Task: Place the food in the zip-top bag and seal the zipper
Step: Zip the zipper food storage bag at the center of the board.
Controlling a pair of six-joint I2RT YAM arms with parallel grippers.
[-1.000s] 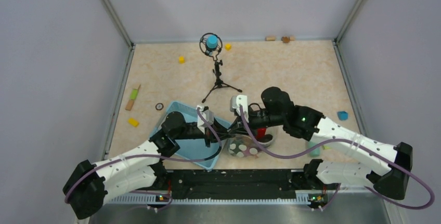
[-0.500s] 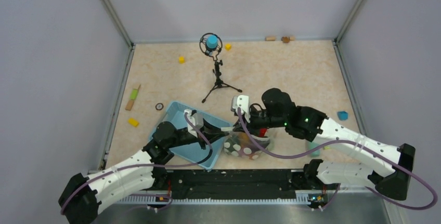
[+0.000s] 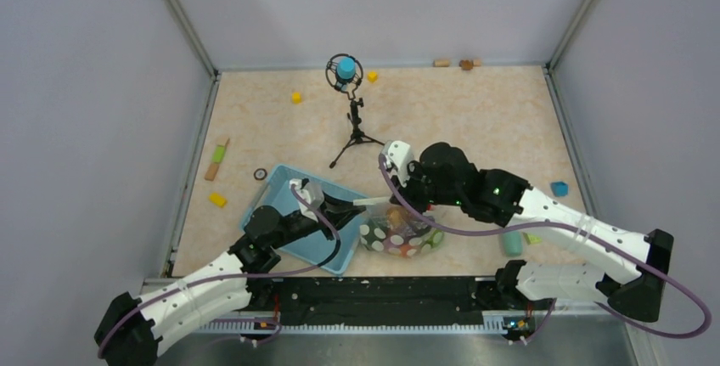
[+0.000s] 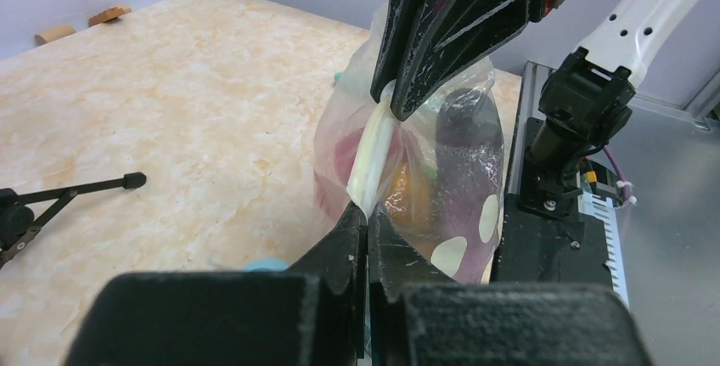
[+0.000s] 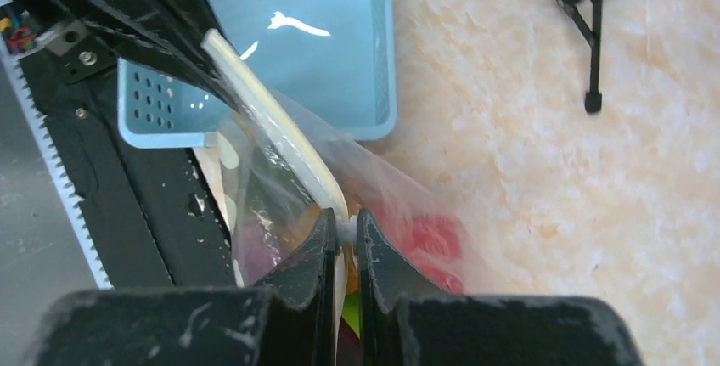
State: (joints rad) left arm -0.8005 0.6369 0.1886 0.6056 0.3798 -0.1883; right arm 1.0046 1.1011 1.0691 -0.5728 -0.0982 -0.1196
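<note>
Overall: left claw and right claw both pinch the zipper of the bag, at lower centre of the overhead view.
Left claw: fingers pressed together on one end of the zipper, with no gap visible between them in the left wrist view.
Right claw: fingers closed to a thin slit, with the other end of the zipper clamped in that slit.
Zipper: pale strip stretched between the two claws, running from upper left to centre of the right wrist view. Whether it is sealed along its length cannot be told.
Bag: clear plastic with white dots, hanging below the zipper, just right of the basket. Contact with the counter cannot be told.
Food: inside the bag. Red, orange, green and dark pieces show through the plastic.
Basket: light blue, left of lower centre in the overhead view, beneath the left arm.
Tripod: black, upright at centre of the overhead view, apart from the bag.
Yellow cubes: three, at upper centre and left, well apart from the bag.
</note>
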